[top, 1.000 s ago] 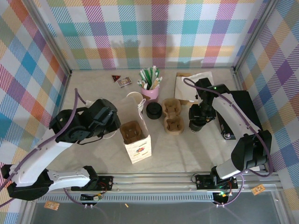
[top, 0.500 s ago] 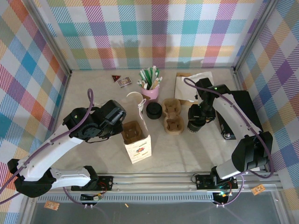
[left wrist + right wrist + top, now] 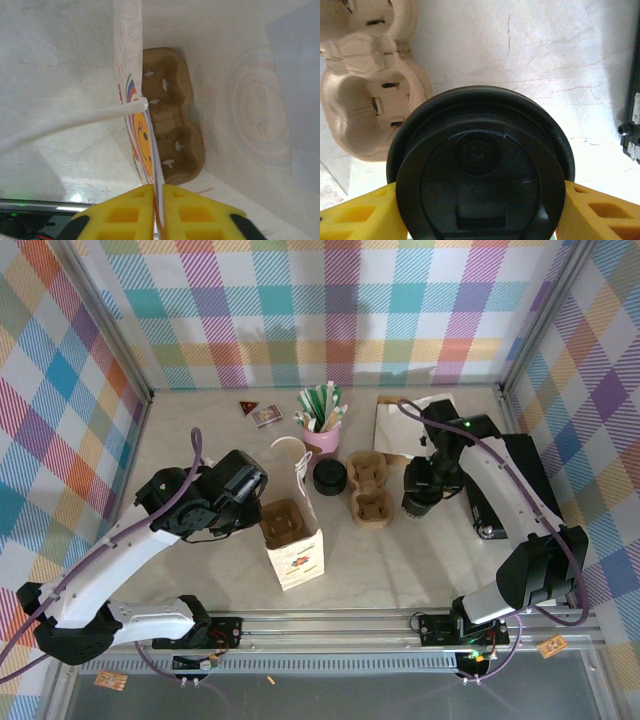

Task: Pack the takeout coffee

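Yellow foam fingers [image 3: 120, 215] of the left gripper [image 3: 159, 192] are pressed together on the top edge of one wall of a tall white paper bag [image 3: 129, 60] with a cartoon face printed on its side. Only the thin paper sits between them. From above I see that left gripper [image 3: 258, 512] at the bag's left edge. The white paper bag [image 3: 298, 558] stands upright near the front middle of the pale marbled table [image 3: 200, 440]. A brown moulded-pulp cup carrier [image 3: 172, 135] lies at the bottom of the bag, and a white cord handle [image 3: 65, 127] runs off from the rim.

On my right wrist feed, the takeout coffee [image 3: 480, 165] shows its round black plastic lid from straight above. A yellow finger [image 3: 360, 210] touches each side, so the right gripper [image 3: 480, 220] is clamped around it. The cup's side is hidden, and I cannot tell whether it rests on the table. It sits just beside a second pulp carrier [image 3: 365, 100], an empty one lying on the table. From overhead, the right gripper [image 3: 420, 500] is between that second pulp carrier [image 3: 370, 490] and a flat black device [image 3: 500, 490], well apart from the bag. A stack of black lids [image 3: 329, 476] stands just left of the second carrier.
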You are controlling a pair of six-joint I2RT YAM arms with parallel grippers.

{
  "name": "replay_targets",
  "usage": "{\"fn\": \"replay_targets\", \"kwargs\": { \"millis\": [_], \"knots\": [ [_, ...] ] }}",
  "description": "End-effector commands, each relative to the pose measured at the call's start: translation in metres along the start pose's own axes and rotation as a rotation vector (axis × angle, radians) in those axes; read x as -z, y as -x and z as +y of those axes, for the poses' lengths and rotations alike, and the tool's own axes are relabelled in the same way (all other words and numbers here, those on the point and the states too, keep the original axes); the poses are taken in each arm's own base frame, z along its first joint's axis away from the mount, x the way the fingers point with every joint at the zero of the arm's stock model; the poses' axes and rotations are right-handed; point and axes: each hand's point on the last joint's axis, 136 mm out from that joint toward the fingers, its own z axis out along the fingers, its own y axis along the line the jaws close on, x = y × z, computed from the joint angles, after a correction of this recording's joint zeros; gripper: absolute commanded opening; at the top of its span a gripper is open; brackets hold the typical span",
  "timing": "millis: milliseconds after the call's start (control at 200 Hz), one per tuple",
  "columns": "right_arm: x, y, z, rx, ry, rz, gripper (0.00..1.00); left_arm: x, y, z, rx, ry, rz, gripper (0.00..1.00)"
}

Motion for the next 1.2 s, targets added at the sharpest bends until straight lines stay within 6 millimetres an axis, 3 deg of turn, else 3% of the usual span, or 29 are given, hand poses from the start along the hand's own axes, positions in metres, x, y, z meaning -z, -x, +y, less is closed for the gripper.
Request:
{"fn": "replay_targets", "kwargs": {
  "millis": [0,320,660,845,1015,1120,1170,1195],
  "knots": [
    [0.013,-0.001,-0.002,-0.002,-0.019,0.014,0.62,-0.005,-0.001,-0.005,-0.050,-0.032,0.018,0.07],
    [0.039,0.012,-0.001,-0.003,-0.032,-0.001,0.61,-0.004,0.006,-0.014,-0.194,-0.088,0.000,0.00],
    [0.040,-0.012,-0.006,-0.157,-0.078,0.077,0.59,-0.001,0.005,-0.050,-0.238,-0.268,0.005,0.00],
    [0.041,-0.006,0.001,-0.254,-0.027,0.028,0.60,0.010,0.000,-0.047,-0.216,-0.319,0.002,0.00],
    [0.043,-0.016,-0.001,-0.317,-0.041,0.056,0.58,0.004,-0.015,-0.037,-0.209,-0.324,0.041,0.00],
    [0.050,-0.013,-0.001,-0.319,-0.040,0.040,0.58,0.003,-0.014,-0.032,-0.226,-0.303,0.027,0.00],
    [0.054,-0.014,-0.001,-0.317,-0.040,0.047,0.58,0.002,-0.011,-0.035,-0.240,-0.309,0.017,0.05],
    [0.057,-0.015,-0.001,-0.322,-0.040,0.052,0.58,0.002,-0.008,-0.036,-0.245,-0.308,0.011,0.15]
  ]
}}
